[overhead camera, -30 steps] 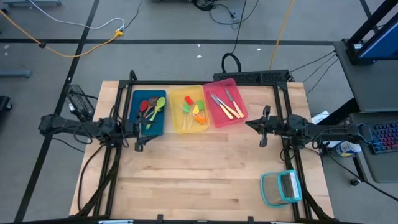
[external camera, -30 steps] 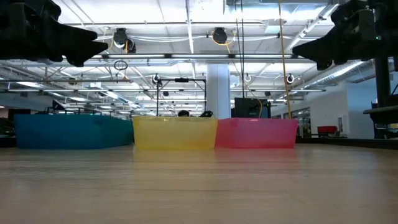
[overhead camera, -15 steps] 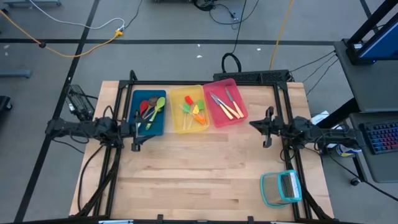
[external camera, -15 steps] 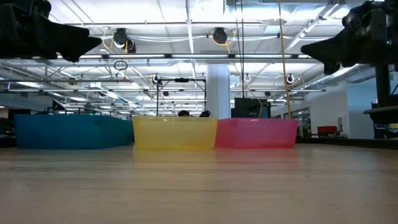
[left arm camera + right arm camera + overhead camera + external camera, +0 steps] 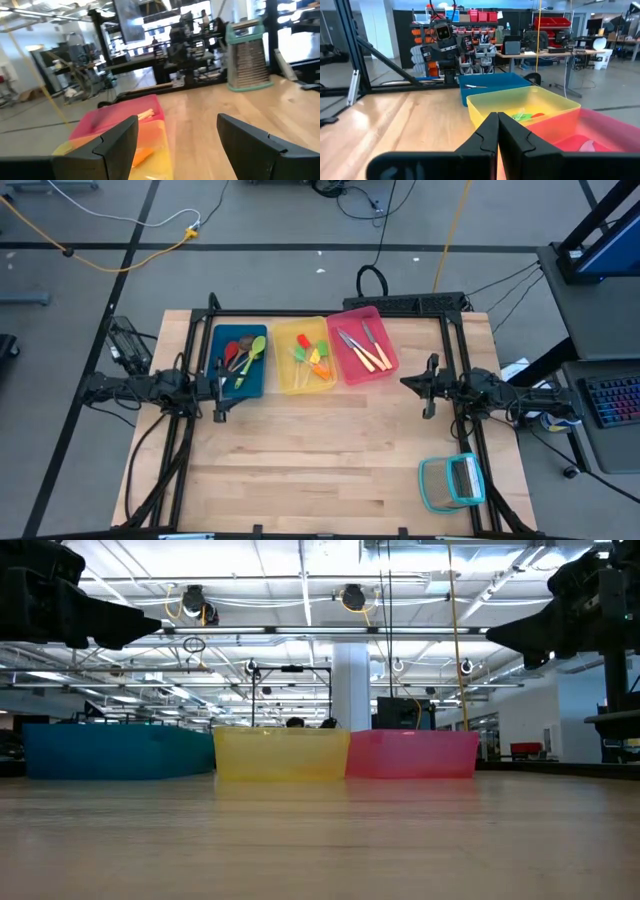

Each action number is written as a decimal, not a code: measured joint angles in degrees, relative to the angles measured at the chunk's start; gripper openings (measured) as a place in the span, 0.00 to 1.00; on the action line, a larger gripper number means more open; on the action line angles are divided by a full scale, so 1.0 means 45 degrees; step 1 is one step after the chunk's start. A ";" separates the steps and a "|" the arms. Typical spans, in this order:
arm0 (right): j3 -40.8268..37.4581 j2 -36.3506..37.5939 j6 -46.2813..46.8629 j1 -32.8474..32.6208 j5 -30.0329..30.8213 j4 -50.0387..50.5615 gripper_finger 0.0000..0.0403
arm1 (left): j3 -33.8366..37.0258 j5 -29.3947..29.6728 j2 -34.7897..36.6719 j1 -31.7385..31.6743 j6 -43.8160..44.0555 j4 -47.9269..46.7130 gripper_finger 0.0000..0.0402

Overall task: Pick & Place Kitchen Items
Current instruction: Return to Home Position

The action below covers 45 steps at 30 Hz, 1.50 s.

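In the high view, the kitchen items are all held in three bins set side by side at the worktop's (image 5: 300,465) 12 o'clock edge. The spoons (image 5: 243,356) are in the blue bin (image 5: 256,386), the spatulas (image 5: 313,357) in the yellow bin (image 5: 287,381) and the knives (image 5: 362,345) in the pink bin (image 5: 350,370). A teal-framed grater (image 5: 452,482) is seen near 4 o'clock. The left pincer (image 5: 225,392) is held at 9 o'clock and the right pincer (image 5: 410,383) at 3 o'clock, both apart from the bins.

In the low view, both arms are seen hanging above the worktop.

In the left wrist view, the left pincer's fingers (image 5: 112,142) are spread wide, with nothing held.

In the right wrist view, the right pincer's fingers (image 5: 487,135) are pressed together, with nothing held.
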State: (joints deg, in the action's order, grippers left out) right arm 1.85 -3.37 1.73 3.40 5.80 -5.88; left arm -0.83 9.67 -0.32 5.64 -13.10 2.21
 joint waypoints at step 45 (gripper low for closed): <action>-0.0024 -0.0001 -0.1304 0.0000 0.0015 0.0411 0.00 | 0.0032 0.0196 -0.0010 0.0002 0.0388 0.0429 0.68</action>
State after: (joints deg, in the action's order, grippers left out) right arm 1.74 -3.38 -4.14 3.40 5.87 -4.03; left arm -0.69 10.55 -0.36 5.65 -11.35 4.14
